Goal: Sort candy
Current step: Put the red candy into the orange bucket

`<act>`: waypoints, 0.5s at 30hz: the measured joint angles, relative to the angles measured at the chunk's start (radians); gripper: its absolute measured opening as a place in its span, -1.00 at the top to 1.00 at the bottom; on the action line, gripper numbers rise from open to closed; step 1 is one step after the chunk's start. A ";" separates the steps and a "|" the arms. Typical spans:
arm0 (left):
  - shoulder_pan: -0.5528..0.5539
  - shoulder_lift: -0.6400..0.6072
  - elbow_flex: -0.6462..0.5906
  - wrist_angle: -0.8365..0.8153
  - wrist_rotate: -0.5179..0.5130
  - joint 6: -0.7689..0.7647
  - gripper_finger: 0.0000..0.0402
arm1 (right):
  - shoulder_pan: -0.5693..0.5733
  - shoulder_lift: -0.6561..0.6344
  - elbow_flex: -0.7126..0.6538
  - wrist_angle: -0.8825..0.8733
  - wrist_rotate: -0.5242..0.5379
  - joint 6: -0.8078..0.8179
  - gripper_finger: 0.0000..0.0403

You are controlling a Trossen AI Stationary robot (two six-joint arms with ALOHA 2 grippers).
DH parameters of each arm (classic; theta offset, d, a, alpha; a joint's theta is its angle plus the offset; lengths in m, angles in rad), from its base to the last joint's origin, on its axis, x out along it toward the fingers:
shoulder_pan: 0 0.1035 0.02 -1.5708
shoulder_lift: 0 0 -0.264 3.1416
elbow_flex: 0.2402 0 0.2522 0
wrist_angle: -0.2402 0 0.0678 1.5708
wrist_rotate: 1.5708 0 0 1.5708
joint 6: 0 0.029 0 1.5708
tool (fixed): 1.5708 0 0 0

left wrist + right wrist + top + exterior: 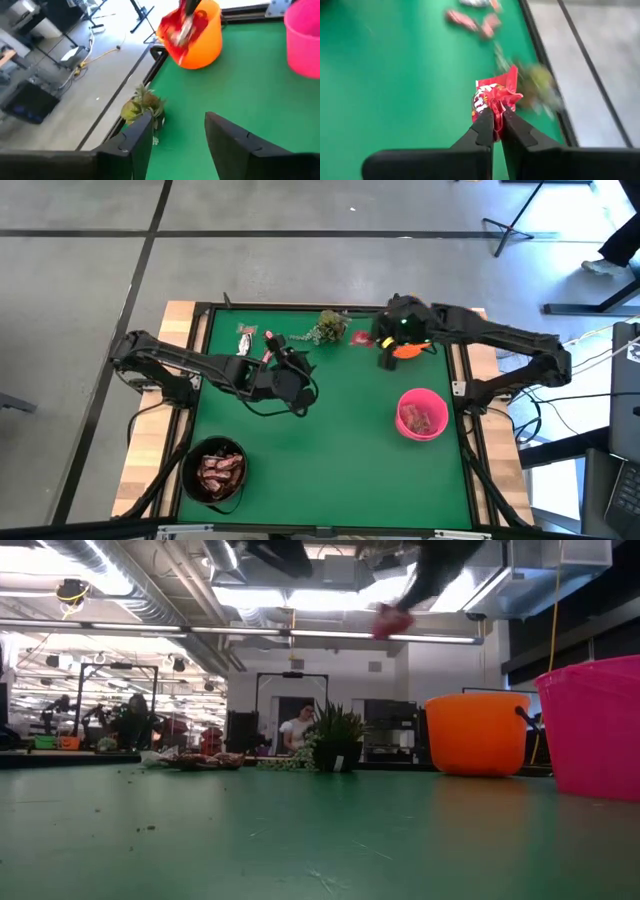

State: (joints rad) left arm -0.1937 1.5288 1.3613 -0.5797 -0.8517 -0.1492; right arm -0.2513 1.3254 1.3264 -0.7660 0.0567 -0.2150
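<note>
My right gripper (496, 117) is high above the table's far right part, beside the orange bowl (408, 351), and is shut on a bright red candy packet (495, 95). The low view shows that packet (392, 622) well above the table. My left gripper (177, 117) hovers over the table's middle left (293, 363). It is open with nothing between its fingers, and it looks toward the held packet (181, 27). Loose candy (245, 335) lies near the far edge, left of a green plant sprig (328, 328). My right gripper pinches the crumpled red packet by its near edge (496, 111) between its two fingertips. The fingers slant down, coming from the table's right side. The rest of the packet sticks out past the fingertips, lifted clear of the table.
A pink bowl (422, 416) holding red candy stands at the right. A dark bowl (215, 470) with brown candy stands near the front left corner. The green mat (330, 450) lies bare between the two bowls. A raised frame edges the mat.
</note>
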 joint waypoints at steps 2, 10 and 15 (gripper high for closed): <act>-0.001 -0.021 0.000 -0.075 -0.008 -0.058 0.16 | -0.034 -0.029 0.016 -0.114 0.032 0.001 0.92; -0.001 -0.041 -0.001 -0.342 -0.094 -0.281 0.16 | -0.319 -0.173 -0.074 -0.245 -0.028 0.034 0.93; 0.035 -0.041 -0.002 -0.350 -0.098 -0.289 0.16 | -0.494 -0.199 -0.181 -0.212 -0.046 0.031 0.88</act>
State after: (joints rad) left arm -0.1592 1.4883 1.3598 -0.9297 -0.9500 -0.4379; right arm -0.7448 1.1267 1.1451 -0.9776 0.0103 -0.1843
